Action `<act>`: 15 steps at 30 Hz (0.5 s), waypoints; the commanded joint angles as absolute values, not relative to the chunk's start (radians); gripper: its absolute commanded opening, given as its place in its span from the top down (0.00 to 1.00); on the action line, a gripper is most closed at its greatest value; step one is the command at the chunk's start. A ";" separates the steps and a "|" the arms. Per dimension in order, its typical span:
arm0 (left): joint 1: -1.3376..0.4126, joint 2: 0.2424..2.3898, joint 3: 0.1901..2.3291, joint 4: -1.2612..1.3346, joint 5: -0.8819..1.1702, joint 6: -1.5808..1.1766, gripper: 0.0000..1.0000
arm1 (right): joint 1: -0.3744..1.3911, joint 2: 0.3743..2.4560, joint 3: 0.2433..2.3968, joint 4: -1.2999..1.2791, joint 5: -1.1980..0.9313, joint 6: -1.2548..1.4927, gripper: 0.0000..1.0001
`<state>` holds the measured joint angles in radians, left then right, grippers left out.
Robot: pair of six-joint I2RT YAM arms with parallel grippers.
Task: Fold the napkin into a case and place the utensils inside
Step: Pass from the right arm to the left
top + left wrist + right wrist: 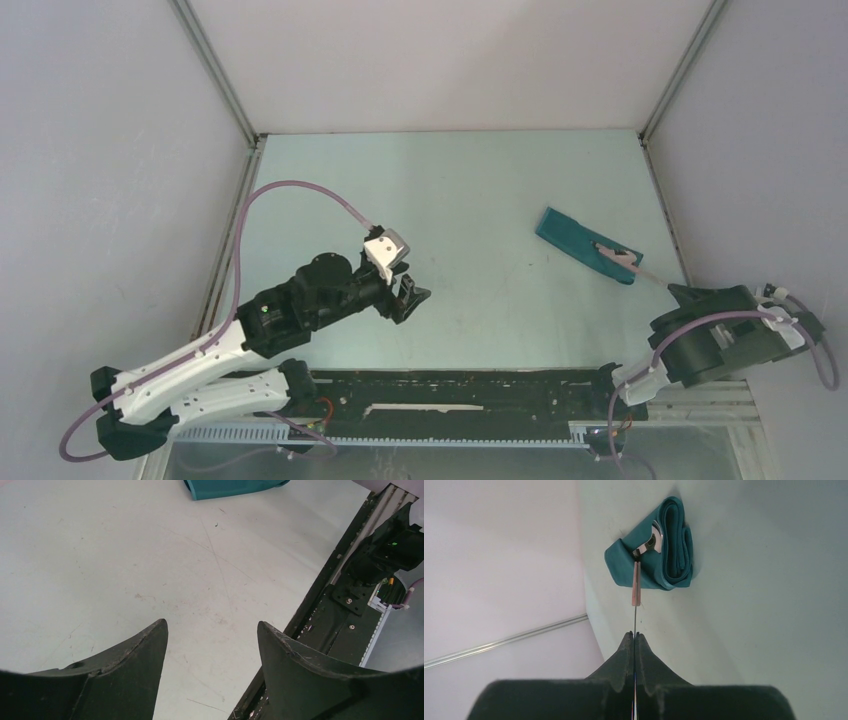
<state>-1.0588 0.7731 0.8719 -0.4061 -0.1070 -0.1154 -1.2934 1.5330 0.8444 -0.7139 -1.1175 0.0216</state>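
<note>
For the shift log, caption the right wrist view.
Shut right gripper holds a utensil by its thin metal end, handle at folded napkin.

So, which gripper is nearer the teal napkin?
Right. The right gripper is just off the napkin's end, holding a utensil into it; the left gripper hangs mid-table, far off.
</note>
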 commanded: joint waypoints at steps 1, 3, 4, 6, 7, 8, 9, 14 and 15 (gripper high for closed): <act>-1.066 0.779 0.884 -0.393 -0.131 -0.092 0.27 | -1.262 1.605 0.891 -0.743 -1.104 0.039 1.00; -1.067 0.780 0.884 -0.394 -0.132 -0.091 0.27 | -1.245 1.621 0.899 -0.747 -1.105 0.035 1.00; -1.066 0.781 0.884 -0.396 -0.131 -0.091 0.27 | -1.235 1.628 0.901 -0.751 -1.104 0.033 1.00; -1.067 0.783 0.885 -0.396 -0.131 -0.091 0.27 | -1.212 1.643 0.905 -0.753 -1.095 0.034 1.00; -1.066 0.785 0.885 -0.396 -0.132 -0.091 0.27 | -1.201 1.651 0.907 -0.754 -1.093 0.033 1.00; -1.066 0.786 0.885 -0.396 -0.132 -0.091 0.27 | -1.193 1.660 0.912 -0.755 -1.096 0.031 1.00; -1.066 0.787 0.885 -0.398 -0.134 -0.089 0.27 | -1.187 1.668 0.918 -0.757 -1.097 0.031 1.00; -1.066 0.792 0.885 -0.399 -0.141 -0.087 0.27 | -1.181 1.705 0.935 -0.757 -1.107 0.029 1.00; -1.066 0.794 0.885 -0.400 -0.141 -0.087 0.27 | -1.179 1.714 0.939 -0.760 -1.105 0.028 1.00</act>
